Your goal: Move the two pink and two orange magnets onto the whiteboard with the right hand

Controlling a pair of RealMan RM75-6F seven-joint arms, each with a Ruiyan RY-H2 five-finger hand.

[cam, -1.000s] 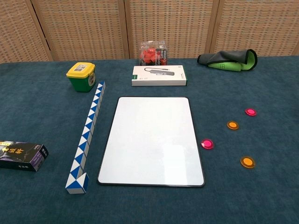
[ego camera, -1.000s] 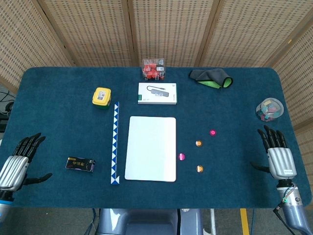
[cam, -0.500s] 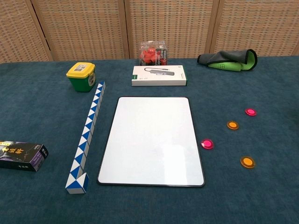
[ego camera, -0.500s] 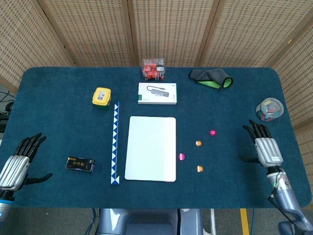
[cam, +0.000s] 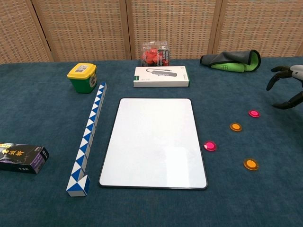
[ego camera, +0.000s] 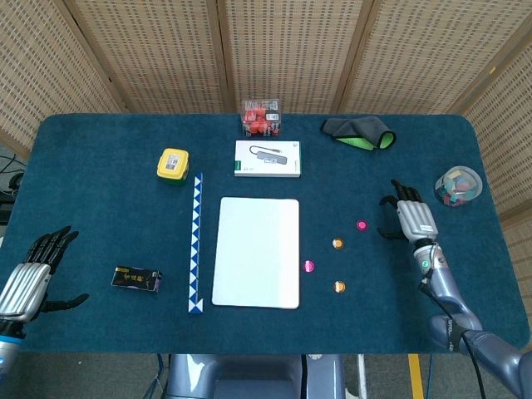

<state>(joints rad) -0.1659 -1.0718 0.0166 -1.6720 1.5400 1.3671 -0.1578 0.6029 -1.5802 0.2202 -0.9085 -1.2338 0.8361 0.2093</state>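
Observation:
The whiteboard (ego camera: 257, 251) (cam: 154, 140) lies flat in the middle of the table, bare. To its right lie two pink magnets (ego camera: 362, 224) (ego camera: 308, 266) and two orange magnets (ego camera: 337, 243) (ego camera: 339, 287). The chest view shows the same pink magnets (cam: 254, 113) (cam: 209, 146) and orange magnets (cam: 236, 126) (cam: 251, 164). My right hand (ego camera: 411, 219) (cam: 289, 85) hovers open, fingers spread, just right of the far pink magnet, holding nothing. My left hand (ego camera: 32, 276) is open at the table's left front edge, out of the chest view.
A blue-and-white snake puzzle (ego camera: 195, 241) runs along the board's left side. A white box (ego camera: 267, 158), a red-filled clear box (ego camera: 261, 116), a yellow-lidded tub (ego camera: 172, 164) and a grey-green cloth (ego camera: 359, 133) sit behind. A black packet (ego camera: 136, 278) lies front left; a clear jar (ego camera: 458, 184) far right.
My right hand has moved from the table's right front edge leftward and away from me, toward the far pink magnet, and now enters the chest view. The left hand and magnets have not moved.

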